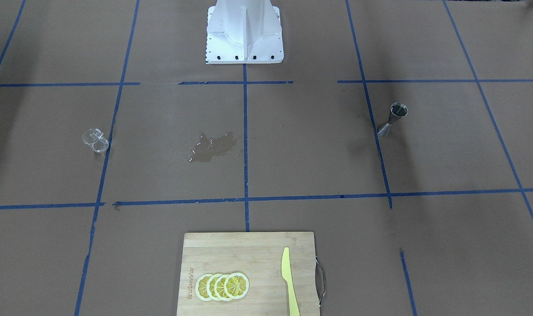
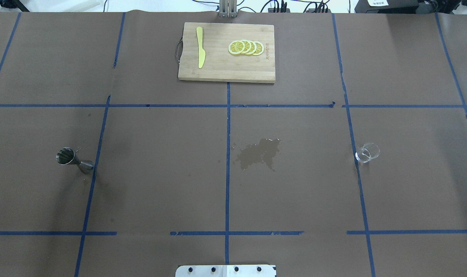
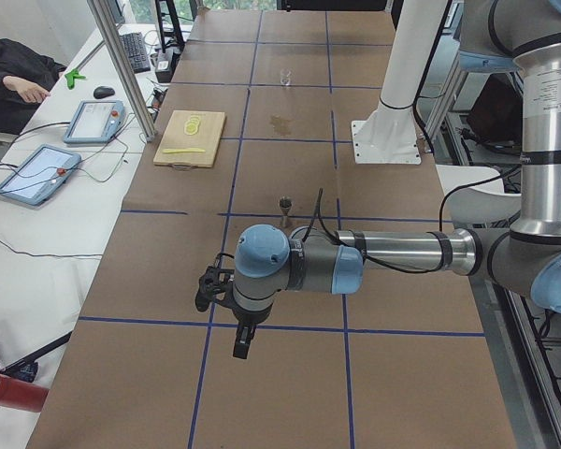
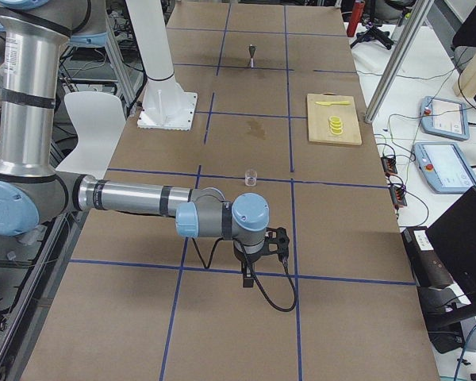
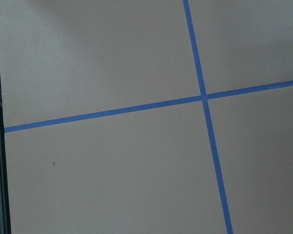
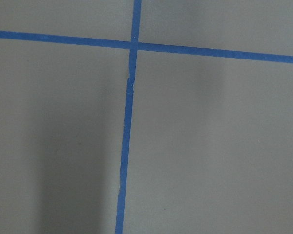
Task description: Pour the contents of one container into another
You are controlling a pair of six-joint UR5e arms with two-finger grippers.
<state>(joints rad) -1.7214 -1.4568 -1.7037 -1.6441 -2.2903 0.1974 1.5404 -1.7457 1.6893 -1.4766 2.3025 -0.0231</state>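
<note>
On the robot's right half of the table, the clear glass cup (image 2: 367, 152) stands upright, just beside a blue tape line, held by nothing. Contents too hard to read through the glass. Well apart, on the left half, the steel jigger (image 2: 74, 160) stands upright on a tape line, one cone mouth up, also free.

Step in hand, by my reading: either nothing begun or everything finished; both vessels are parked apart and no arm is near either. A wet patch (image 2: 259, 152) darkens the paper between them, near the centre line.

Left gripper (image 3: 241, 339) hangs over bare paper at the table's left end; right gripper (image 4: 247, 274) likewise at the right end. Both show only in the side views, so I cannot tell whether the jaws are spread or closed. Wrist views show only paper and tape.

Next move, if the pour is yet to come: right arm reaches in and takes the cup by its wall, carries it level across to the jigger, tips the lip over the narrow mouth.

Cutting board (image 2: 226, 52) with lemon slices (image 2: 246, 47) and yellow knife (image 2: 200, 47) sits at the far edge, out of the route. Nothing blocks the path; the wet patch lies under it
</note>
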